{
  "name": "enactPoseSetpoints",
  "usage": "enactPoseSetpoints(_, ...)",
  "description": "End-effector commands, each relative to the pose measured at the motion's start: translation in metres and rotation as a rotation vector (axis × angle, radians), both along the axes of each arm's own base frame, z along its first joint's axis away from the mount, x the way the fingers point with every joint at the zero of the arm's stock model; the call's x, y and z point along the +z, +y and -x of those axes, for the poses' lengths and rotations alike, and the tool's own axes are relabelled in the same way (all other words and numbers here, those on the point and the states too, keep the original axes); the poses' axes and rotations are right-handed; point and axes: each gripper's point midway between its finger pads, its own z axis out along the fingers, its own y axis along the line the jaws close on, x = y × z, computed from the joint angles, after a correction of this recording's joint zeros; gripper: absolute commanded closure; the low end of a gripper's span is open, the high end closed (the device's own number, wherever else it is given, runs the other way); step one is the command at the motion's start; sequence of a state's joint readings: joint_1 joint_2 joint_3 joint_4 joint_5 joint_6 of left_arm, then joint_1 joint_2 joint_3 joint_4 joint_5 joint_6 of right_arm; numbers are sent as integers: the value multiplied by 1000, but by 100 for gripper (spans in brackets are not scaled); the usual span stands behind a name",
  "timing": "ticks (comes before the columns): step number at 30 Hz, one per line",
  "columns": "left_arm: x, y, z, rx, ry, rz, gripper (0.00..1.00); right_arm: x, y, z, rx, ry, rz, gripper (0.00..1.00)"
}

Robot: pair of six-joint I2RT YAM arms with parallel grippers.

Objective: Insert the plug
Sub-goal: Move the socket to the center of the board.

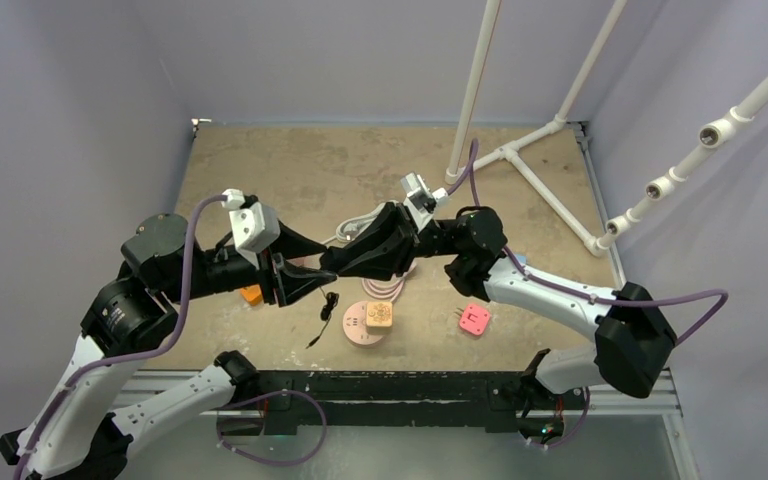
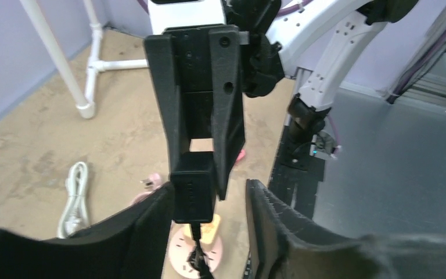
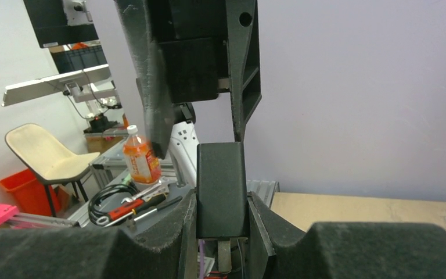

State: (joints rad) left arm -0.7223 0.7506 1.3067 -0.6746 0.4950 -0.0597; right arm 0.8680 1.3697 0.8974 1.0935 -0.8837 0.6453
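Padded fingers point(image 3: 151, 238) of the right gripper point(image 3: 220, 200) clamp the single plug point(image 3: 220, 174), its long axis pointing straight at the left gripper point(image 2: 209, 195). Both arms meet at it. The left gripper straddles the plug's far end, jaws apart, with a gap on one side. Beneath the plug I count several cords point(image 1: 328, 310), one tan block point(image 1: 379, 316) and one red block point(image 1: 474, 319).
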Motion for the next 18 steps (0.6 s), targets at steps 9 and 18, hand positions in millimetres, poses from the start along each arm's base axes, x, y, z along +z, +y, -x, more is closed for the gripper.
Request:
enactPoseSetpoints(9,-6,-3,-3,21,80,12,40,31,-4,9,30,-92,-84,100)
enactPoseSetpoints(18,5,-16,6,-58,126,61,70,32,-4,11,37,-96,-83,100)
